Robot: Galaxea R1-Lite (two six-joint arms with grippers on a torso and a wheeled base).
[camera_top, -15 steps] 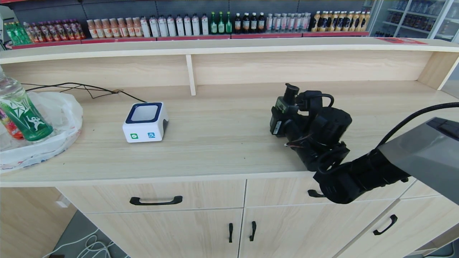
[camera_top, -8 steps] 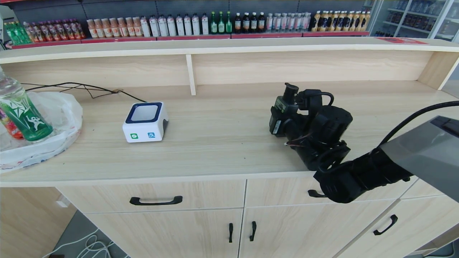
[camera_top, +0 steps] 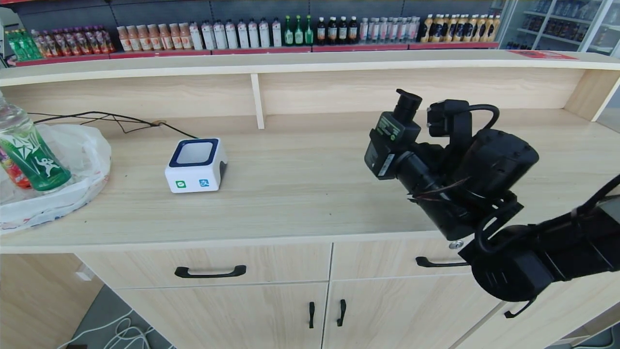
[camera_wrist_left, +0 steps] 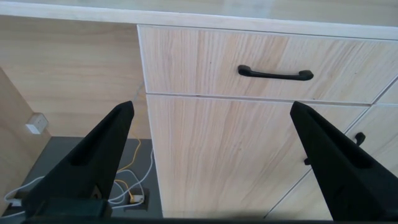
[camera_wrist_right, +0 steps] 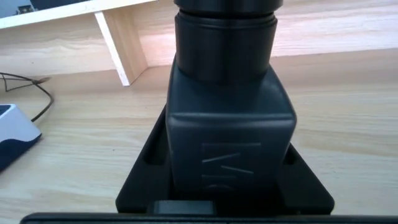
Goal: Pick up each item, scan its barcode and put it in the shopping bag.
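My right gripper (camera_top: 387, 155) hangs over the right part of the wooden counter (camera_top: 300, 194), shut on a dark square bottle (camera_top: 393, 130) with a round black cap and green print. In the right wrist view the bottle (camera_wrist_right: 227, 130) stands between the gripper's black fingers (camera_wrist_right: 144, 171). The white barcode scanner (camera_top: 196, 165) sits on the counter to the left. At the far left lies the white shopping bag (camera_top: 72, 169) with a green bottle (camera_top: 31, 155) in it. My left gripper (camera_wrist_left: 211, 112) is open, above counter level, facing the cabinet front.
A black cable (camera_top: 111, 118) runs from the scanner along the back of the counter. A raised shelf with a divider (camera_top: 258, 99) backs the counter. Drawers and doors with black handles (camera_top: 210, 271) lie below. Bottles line the far store shelves (camera_top: 271, 34).
My right arm has lifted the dark bottle higher above the counter and nearer to the head camera. The scanner and the bag have stayed where they were.
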